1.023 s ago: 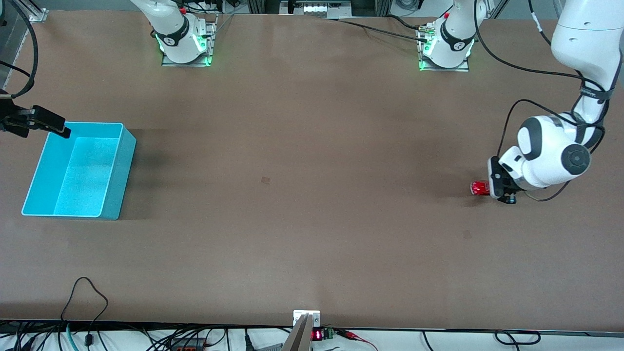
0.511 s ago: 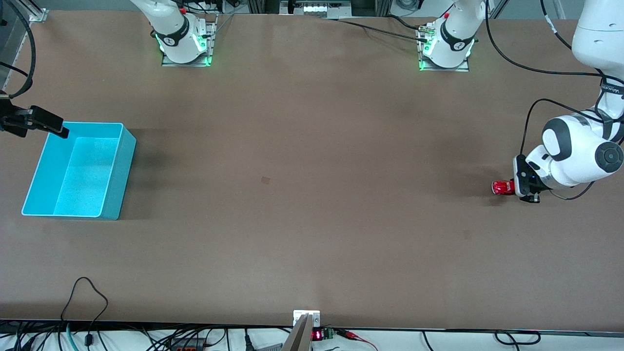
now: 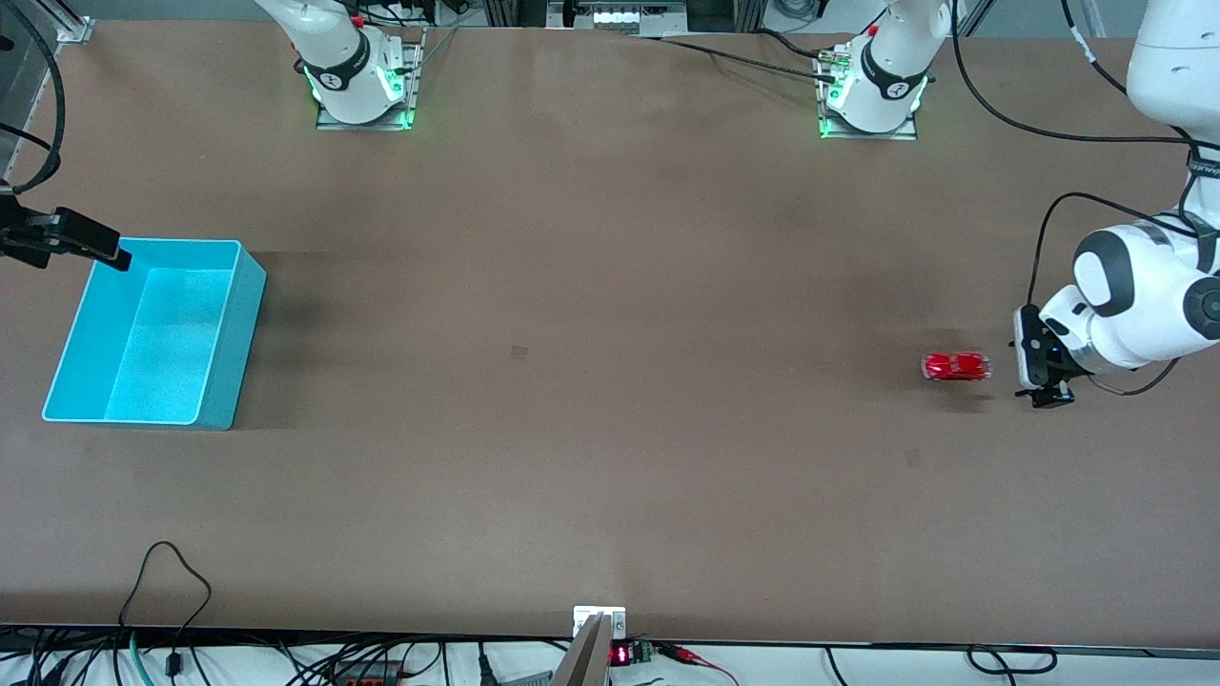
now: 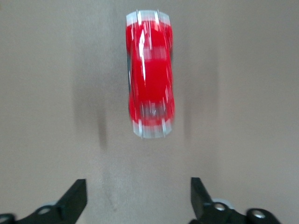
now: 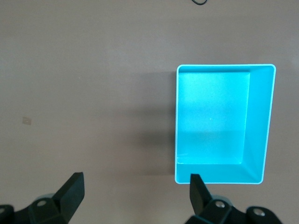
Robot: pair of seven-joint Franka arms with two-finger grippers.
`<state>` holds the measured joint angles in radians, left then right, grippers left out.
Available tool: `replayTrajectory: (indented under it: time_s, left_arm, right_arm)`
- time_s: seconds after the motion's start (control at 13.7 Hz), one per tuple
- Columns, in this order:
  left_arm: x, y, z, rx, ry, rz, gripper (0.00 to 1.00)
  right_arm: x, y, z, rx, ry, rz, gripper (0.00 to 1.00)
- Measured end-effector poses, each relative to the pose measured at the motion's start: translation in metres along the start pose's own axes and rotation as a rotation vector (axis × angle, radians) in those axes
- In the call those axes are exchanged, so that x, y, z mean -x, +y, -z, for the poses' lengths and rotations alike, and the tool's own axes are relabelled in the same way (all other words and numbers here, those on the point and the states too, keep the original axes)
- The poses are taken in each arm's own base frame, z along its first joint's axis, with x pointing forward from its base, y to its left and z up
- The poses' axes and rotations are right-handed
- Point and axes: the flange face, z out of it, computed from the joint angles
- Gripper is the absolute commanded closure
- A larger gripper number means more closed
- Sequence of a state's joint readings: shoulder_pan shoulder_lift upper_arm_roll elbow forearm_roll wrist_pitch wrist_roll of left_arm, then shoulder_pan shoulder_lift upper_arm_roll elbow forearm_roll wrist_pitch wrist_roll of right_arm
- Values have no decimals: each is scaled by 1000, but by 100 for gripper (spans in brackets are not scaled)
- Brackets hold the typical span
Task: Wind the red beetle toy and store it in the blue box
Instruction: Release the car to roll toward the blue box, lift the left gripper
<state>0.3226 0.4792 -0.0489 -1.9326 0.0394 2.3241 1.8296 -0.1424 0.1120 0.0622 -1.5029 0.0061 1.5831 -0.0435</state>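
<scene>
A: Status, starting at the right arm's end?

B: Blue box (image 3: 152, 329) sitting on the table (image 3: 610, 495) at that end, open side up, nothing inside. Long axis running roughly toward and away from the front camera. One long wall near the table's end edge, bare tabletop on the side facing the table's middle. Right gripper (image 3: 67, 238) hanging up in the air over the table edge beside the box's corner nearest the bases. Fingers (image 5: 70, 191) spread, holding nothing. Waiting.

A: Room between box and toy?

B: Wide stretch of bare brown tabletop all through the middle. Only a small dark mark (image 3: 518, 353) there.

A: Toy?

B: Red beetle toy (image 3: 955, 366) down on the table toward the left arm's end, well apart from the box, well in from the table edges. Long axis along the table's length, one silvery end toward the box, the other toward the left gripper (image 3: 1041, 367). Smeared in the left wrist view (image 4: 150, 81), as in motion. Front versus back: cannot tell.

A: Left gripper?

B: Low over the table just beside the toy, between it and the table's end. Not touching. Released: fingers (image 4: 74, 198) apart, clear gap to the toy's near end, nothing held.
</scene>
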Motion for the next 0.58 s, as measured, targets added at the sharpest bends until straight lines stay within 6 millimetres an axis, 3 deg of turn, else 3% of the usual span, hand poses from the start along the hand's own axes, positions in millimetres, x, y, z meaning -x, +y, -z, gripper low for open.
replayTrajectory:
  time_s: [0.58]
  left_arm:
    - [-43, 13, 99, 83, 10, 198, 0]
  right_arm:
    - [-1, -3, -2, -1, -5, 8, 0]
